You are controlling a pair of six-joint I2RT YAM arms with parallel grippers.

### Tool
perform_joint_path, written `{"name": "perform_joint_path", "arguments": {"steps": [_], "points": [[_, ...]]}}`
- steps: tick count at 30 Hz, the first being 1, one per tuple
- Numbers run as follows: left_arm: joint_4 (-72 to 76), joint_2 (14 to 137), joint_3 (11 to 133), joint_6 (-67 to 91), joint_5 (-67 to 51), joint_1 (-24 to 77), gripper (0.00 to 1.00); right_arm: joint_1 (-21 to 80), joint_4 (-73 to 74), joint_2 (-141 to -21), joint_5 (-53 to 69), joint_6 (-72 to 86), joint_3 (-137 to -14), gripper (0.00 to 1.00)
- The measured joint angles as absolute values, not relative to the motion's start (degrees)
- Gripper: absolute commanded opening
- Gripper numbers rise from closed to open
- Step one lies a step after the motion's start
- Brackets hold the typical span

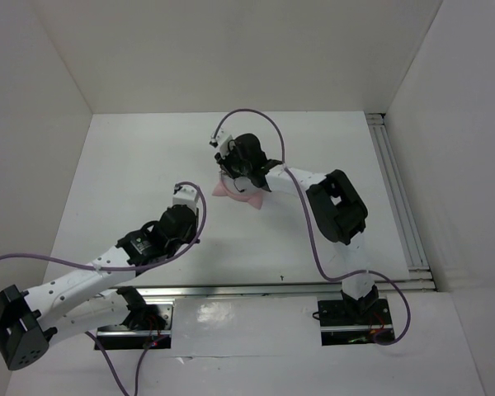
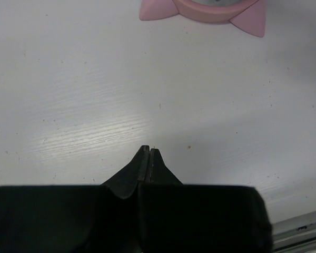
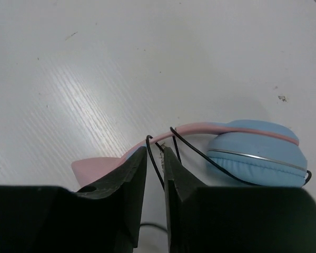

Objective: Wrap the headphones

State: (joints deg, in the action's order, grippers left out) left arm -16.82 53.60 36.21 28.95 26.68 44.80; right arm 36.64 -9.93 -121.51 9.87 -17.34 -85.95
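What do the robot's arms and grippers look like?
Both the left arm and right arm have white links with bulky black joint housings. A purple cable loops loosely along each. The left gripper and right gripper have matte black wedge-shaped fingers tapering to narrow tips. No markings are readable.

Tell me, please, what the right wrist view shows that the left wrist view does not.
Only the right wrist view shows the light blue ear cup and the thin black cord, which loops over the headband and runs between the slightly parted jaws of the right gripper. Only the left wrist view shows the left gripper, shut above bare table, with the headphones lying ahead of it, untouched. Both show the pink headband and the white table.
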Motion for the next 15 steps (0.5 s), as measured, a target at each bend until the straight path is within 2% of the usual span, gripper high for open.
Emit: {"name": "perform_joint_path", "arguments": {"steps": [1,13,14,15], "points": [[-16.95,53.47,36.10,28.95,26.68,44.80,0.00,36.80,-9.80,-121.62,9.87,-17.30,-85.95,0.33],[-17.58,52.38,35.97,29.08,25.98,44.80,0.00,36.88,-9.34,-123.24,10.07,-16.47,-86.28,0.33],[-17.80,52.10,35.97,29.21,25.91,44.80,0.00,36.91,-9.28,-123.24,10.28,-16.14,-86.50,0.37],[-18.09,51.66,35.97,29.65,25.85,44.80,0.00,36.95,-9.19,-123.24,10.52,-15.62,-86.83,0.45]]}}
